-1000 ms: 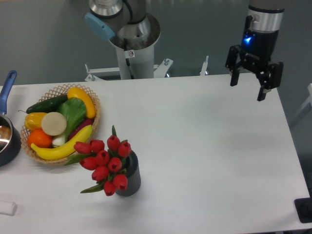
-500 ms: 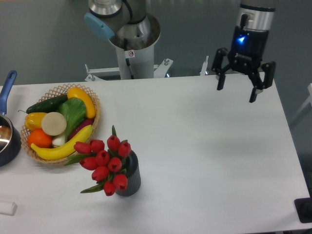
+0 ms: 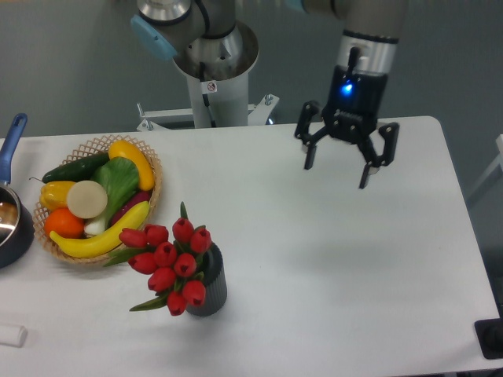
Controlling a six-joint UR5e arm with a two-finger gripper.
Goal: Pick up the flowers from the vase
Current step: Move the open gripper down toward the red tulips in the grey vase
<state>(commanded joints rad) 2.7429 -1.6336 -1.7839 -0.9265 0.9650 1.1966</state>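
The flowers (image 3: 167, 263), a bunch of red tulip buds with green leaves, stand in the vase (image 3: 211, 286), a small dark grey ribbed cylinder at the table's front left. The bunch leans left and spreads wider than the vase. My gripper (image 3: 338, 174) hangs open and empty above the table's middle back, well to the upper right of the flowers. Its two black fingers point down and are spread wide apart.
A wicker basket (image 3: 150, 196) of fruit and vegetables sits just behind and left of the flowers. A dark pot with a blue handle (image 3: 9, 141) is at the left edge. A small white object (image 3: 11, 335) lies at the front left. The arm's base (image 3: 214, 63) stands behind the table.
The gripper has moved left and forward from the table's back right corner toward the middle, and stays open. The flowers and vase have not moved.
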